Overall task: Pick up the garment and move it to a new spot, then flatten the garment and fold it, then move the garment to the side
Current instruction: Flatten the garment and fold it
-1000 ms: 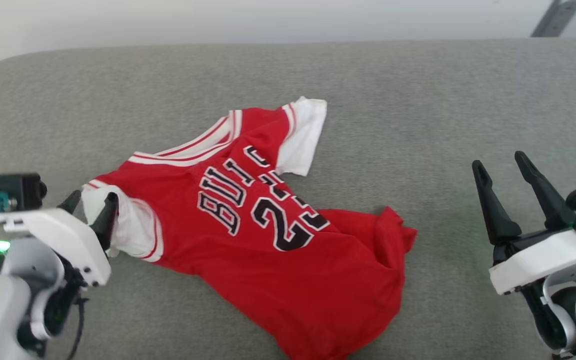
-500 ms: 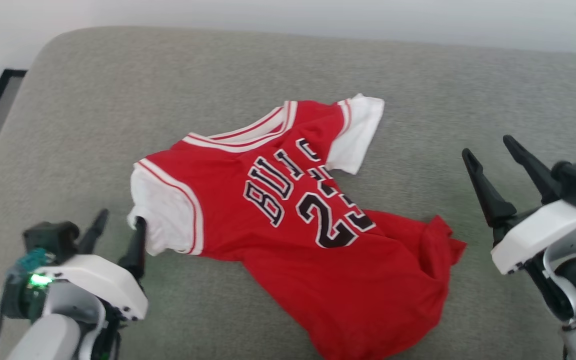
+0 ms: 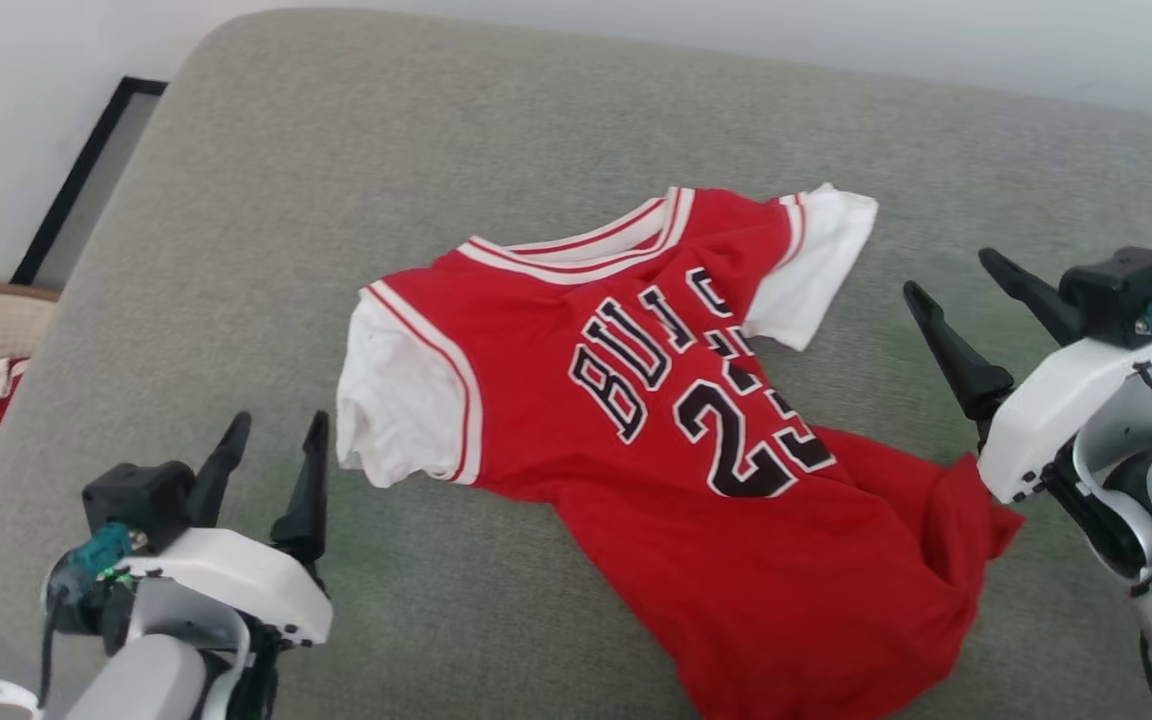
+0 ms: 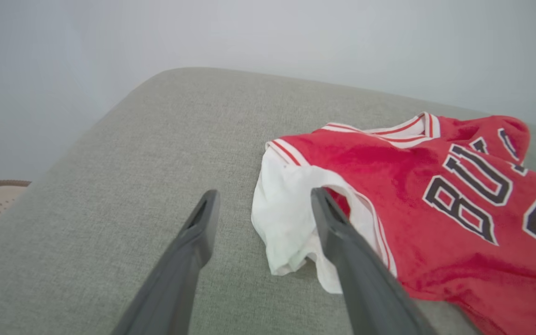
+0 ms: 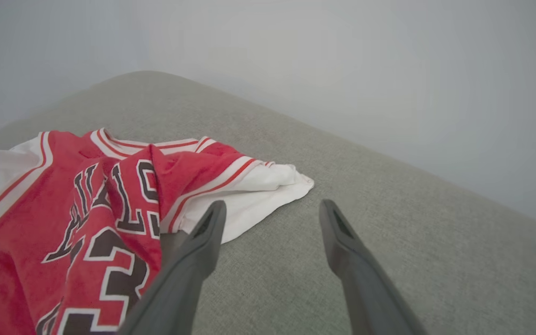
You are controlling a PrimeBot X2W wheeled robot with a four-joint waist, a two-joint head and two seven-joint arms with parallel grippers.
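L gripper (image 3: 276,432) back off garment (image 3: 678,470) sleeve, spread; R gripper (image 3: 949,276) spread, empty

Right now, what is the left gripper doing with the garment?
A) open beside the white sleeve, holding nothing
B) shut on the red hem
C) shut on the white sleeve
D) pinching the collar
A: the left gripper stands open beside the garment's white sleeve, gripping no cloth.
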